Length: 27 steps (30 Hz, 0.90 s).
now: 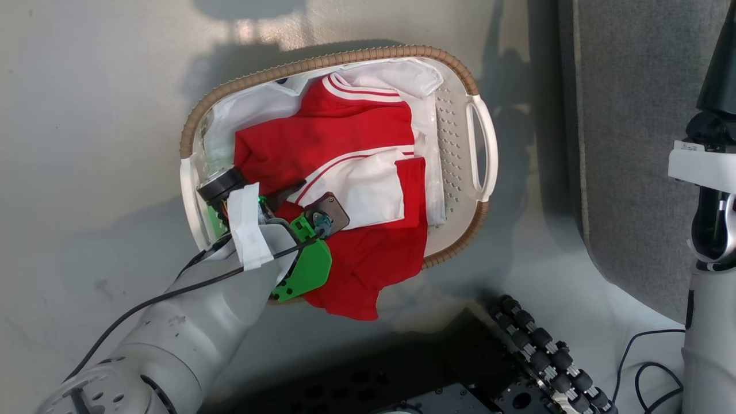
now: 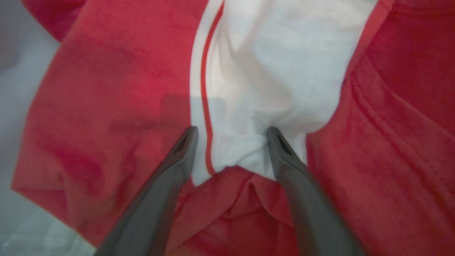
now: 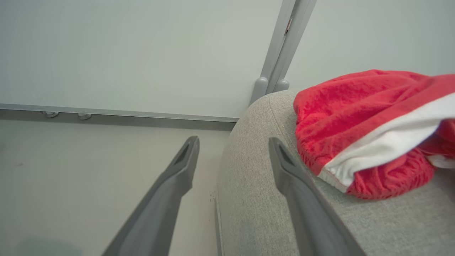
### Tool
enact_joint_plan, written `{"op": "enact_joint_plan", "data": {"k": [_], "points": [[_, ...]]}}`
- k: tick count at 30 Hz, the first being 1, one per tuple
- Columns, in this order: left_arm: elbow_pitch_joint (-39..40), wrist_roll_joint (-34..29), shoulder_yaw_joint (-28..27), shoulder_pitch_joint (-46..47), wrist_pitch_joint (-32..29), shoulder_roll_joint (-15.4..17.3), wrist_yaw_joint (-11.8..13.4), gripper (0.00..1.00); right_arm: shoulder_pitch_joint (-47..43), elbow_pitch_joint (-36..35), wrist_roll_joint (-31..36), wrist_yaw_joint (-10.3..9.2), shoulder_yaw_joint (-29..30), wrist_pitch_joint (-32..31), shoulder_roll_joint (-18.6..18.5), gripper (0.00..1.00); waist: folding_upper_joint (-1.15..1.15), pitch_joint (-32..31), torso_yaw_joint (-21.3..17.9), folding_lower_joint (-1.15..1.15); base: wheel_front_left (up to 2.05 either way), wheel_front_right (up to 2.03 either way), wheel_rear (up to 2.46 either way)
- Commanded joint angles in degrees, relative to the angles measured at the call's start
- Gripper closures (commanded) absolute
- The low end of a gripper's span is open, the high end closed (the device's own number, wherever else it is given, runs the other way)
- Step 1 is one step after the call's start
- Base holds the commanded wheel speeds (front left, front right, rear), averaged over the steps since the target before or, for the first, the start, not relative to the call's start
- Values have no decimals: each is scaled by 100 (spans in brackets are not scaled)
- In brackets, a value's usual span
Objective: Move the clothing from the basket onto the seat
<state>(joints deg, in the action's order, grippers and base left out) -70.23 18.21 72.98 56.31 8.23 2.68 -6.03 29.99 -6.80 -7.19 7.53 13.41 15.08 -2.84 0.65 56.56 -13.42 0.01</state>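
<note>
The clothing (image 1: 345, 138) lies heaped in the basket (image 1: 345, 57), which stands on the pale floor (image 1: 86, 144) just left of the seat (image 1: 632, 144). It is bright red, soft and slightly fuzzy, crumpled into loose folds. A cuff or hem with white stripes shows near the far rim, and a wide white panel edged by a thin red line lies folded across the middle. One red corner spills over the near rim and hangs down towards the floor. Beneath the red fabric, a thin white liner sheet (image 1: 253, 109) shows along the far and left sides of the basket.

The left arm reaches down into the near left part of the basket. Up close, the left gripper (image 2: 231, 133) stands with its jaws spread wide, not clenched. Its two dark fingertips sit against the fabric on either side of a puckered fold of the white panel, with red cloth all around.

The right gripper (image 3: 233, 142) is also released, its fingers apart and empty, hanging over the rounded edge of the grey seat (image 3: 256, 199). Another red garment (image 3: 355, 117) with a white band already rests on that cushion, bunched up just beside the right-hand finger.
</note>
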Motion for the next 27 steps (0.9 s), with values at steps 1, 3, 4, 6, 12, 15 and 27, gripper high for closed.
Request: {"op": "enact_joint_plan", "data": {"k": [1,3,4,6,12,15,27], "points": [[-36,42,2,102,-84,48,65,0,65,-28,-52,-8,-24,13,-10,0,-65,18,-17,-1,0,0,0],[2,85,1,92,-228,45,114,0,71,-32,-66,-8,-59,13,-11,0,-65,33,-35,-1,0,0,0],[38,120,3,83,-307,44,130,0,73,-34,-85,-8,-81,13,-10,0,-65,41,-46,-1,0,0,0],[111,130,5,75,-429,43,157,62,76,-33,-102,-8,-104,13,-11,0,-65,50,-57,-1,0,0,0],[402,187,11,4,-536,39,156,100,69,23,-99,-8,-92,13,-11,0,-65,-18,-29,-1,0,0,0],[536,226,14,-37,-453,36,174,100,59,52,-60,-8,-56,13,-11,0,-65,-115,26,-1,0,0,0],[1094,416,-5,-262,87,31,254,100,-76,244,120,-8,-139,13,-12,0,-65,-898,330,-1,0,0,0]]}}
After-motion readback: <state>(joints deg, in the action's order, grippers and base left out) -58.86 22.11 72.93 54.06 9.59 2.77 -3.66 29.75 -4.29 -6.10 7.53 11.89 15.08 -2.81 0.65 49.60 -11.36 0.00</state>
